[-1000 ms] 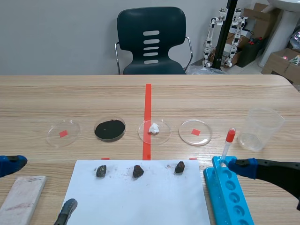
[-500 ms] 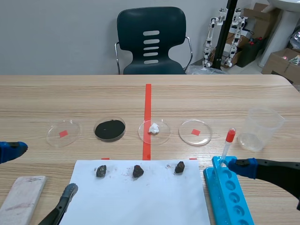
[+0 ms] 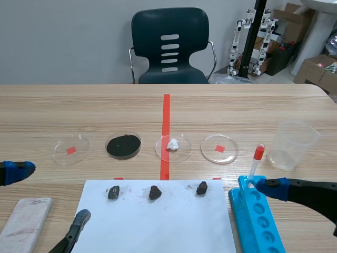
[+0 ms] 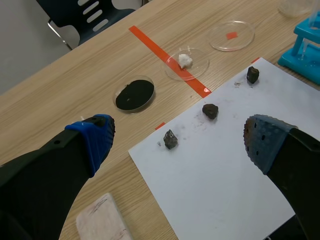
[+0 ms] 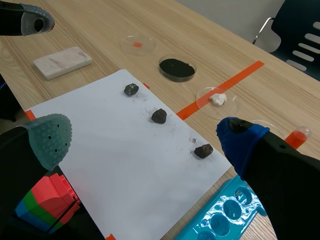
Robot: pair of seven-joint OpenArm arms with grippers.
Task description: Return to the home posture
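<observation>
The left jaws and the right jaws both stand wide apart, holding nothing, each arm raised at its own side of the wooden table (image 3: 210, 110). The right jaws sit just beside the red-capped clear tube (image 3: 256, 161) standing in the blue plastic tube rack (image 3: 258, 216), so a sideways swing on retreat could tip the tube. The left jaws' lower finger (image 3: 80, 219) hangs at the edge of the white paper sheet (image 3: 158, 221), well above it and clear of the three dark stones (image 3: 155, 192).

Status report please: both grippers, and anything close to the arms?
Left gripper open, empty. Right gripper open, empty, over the blue rack. Red-capped dropper in that rack stands close to its fingertip.
</observation>
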